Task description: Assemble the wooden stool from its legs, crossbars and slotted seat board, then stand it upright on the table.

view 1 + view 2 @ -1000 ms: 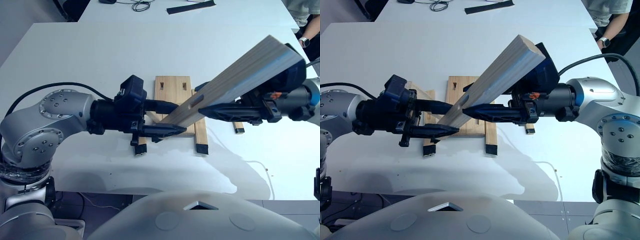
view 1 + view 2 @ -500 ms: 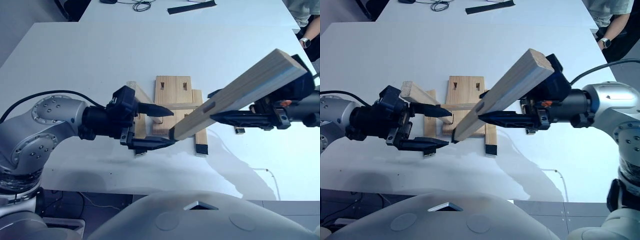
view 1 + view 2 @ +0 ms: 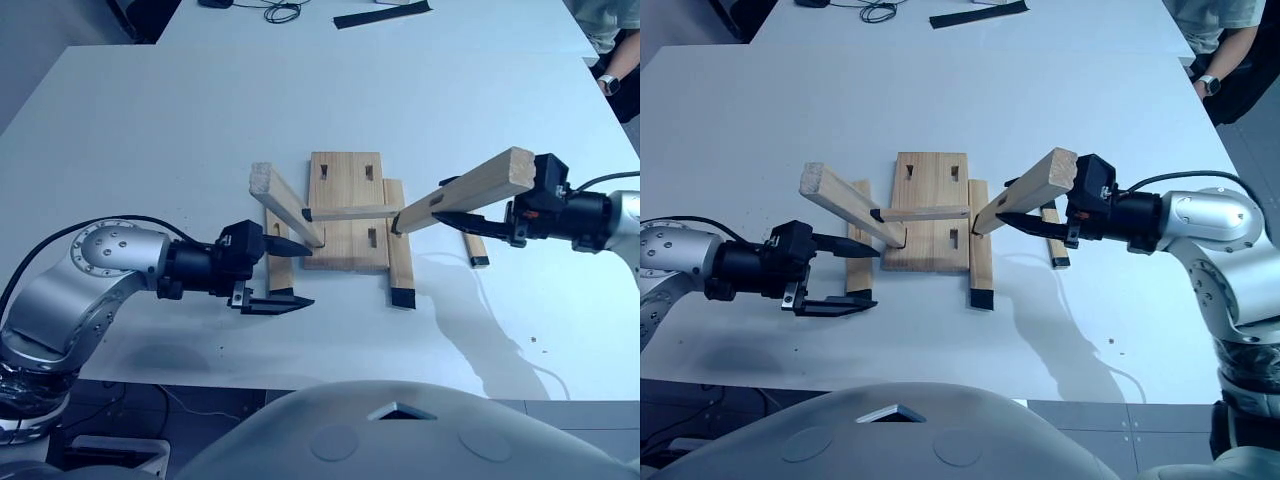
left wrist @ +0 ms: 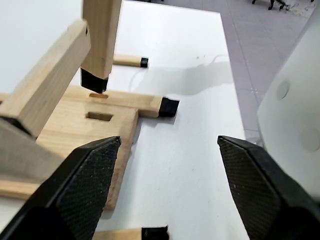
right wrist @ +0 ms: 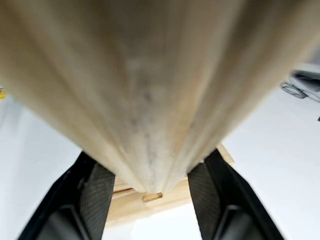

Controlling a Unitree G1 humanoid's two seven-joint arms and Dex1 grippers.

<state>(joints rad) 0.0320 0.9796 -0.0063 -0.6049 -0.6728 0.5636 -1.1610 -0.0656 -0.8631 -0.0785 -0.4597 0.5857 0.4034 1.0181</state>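
Observation:
The slotted seat board (image 3: 345,178) lies flat mid-table. A tilted leg (image 3: 285,205) rises from its left side, and a thin crossbar (image 3: 350,212) runs from that leg to a second leg (image 3: 478,185). My right gripper (image 3: 441,200) is shut on this second leg, holding it slanted above the board's right side; in the right wrist view the leg (image 5: 145,75) sits between the fingers (image 5: 97,195). My left gripper (image 3: 303,272) stands open near the board's front left corner, apart from the tilted leg, with nothing between its pads (image 4: 90,185).
A loose leg with a black tip (image 3: 402,270) lies along the board's right edge, and another (image 3: 280,285) lies at its left. A short black-tipped bar (image 3: 477,250) rests under my right arm. Cables and a black strip (image 3: 380,14) lie at the far edge.
My right arm has drawn back to the right and brought its leg down to the crossbar. My left gripper has pulled back toward me, leaving the tilted leg and crossbar exposed.

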